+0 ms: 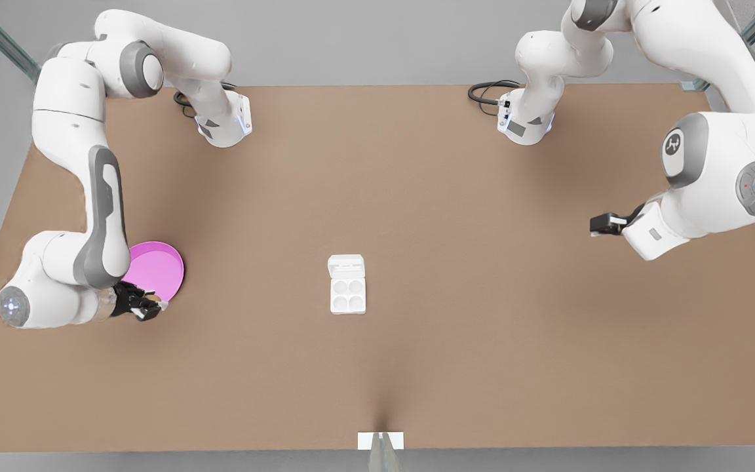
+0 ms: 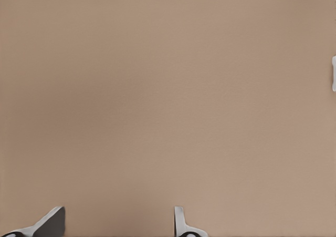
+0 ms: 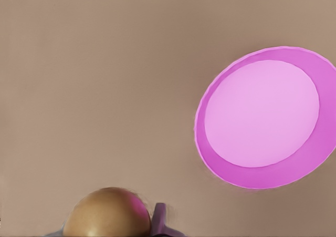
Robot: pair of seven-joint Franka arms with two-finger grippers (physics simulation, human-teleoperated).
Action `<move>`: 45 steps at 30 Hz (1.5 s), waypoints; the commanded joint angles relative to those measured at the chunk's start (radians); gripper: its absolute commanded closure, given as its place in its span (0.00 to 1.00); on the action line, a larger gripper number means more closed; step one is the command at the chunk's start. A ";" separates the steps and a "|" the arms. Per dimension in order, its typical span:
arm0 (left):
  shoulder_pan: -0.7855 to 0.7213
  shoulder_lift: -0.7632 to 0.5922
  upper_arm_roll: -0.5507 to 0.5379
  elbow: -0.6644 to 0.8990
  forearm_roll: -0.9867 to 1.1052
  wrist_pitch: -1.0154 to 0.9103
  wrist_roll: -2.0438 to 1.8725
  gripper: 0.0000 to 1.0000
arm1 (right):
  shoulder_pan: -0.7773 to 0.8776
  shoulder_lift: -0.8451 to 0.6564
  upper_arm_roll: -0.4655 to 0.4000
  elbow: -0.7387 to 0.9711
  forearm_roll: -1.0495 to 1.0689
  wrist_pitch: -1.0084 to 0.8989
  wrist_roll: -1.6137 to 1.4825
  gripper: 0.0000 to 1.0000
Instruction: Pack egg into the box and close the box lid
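— Any writing? — None readable. The right gripper pinches the smooth tan oval egg beside the round pink plate.

— The carton? — The moulded white four-well box sits mid-table, matte, its rimmed lid open flat. The left gripper hovers well apart, fingers spread.

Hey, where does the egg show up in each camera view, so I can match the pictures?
Front view: the egg is a speck at the right gripper, beside the pink plate, on the front view's left.
Right wrist view: the egg sits between the fingers, above the table.
Left wrist view: I can't find the egg there; bare table and an open left gripper.
Shared landmark: the pink plate.
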 commanded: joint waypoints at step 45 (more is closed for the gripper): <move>-0.537 0.572 -0.347 0.150 0.015 0.649 -0.917 0.79 | 0.005 -0.477 -0.030 -0.222 -0.084 -0.067 -0.419 0.00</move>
